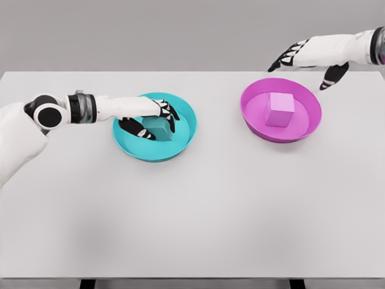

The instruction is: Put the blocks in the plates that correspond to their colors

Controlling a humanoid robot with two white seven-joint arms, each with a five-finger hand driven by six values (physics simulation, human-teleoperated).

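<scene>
A teal block (157,128) sits inside the teal plate (183,139) at the left of the table, on the plate's floor near its middle. The left hand (149,120) reaches into this plate from the left; its thumb lies at the block's left side and its fingers (169,114) drape over the block's far and right edges. The fingers appear to close around the block, though the view does not show firm contact on every side. At the right, a pink block (280,109) rests upright in the middle of the pink plate (252,114), touched by nothing. The right hand (308,60) hangs above the far rim of the pink plate, fingers spread and relaxed, grasping nothing, with its arm entering from the upper right. The 2 plates stand well apart on the white table (198,217), both in its far half.
</scene>
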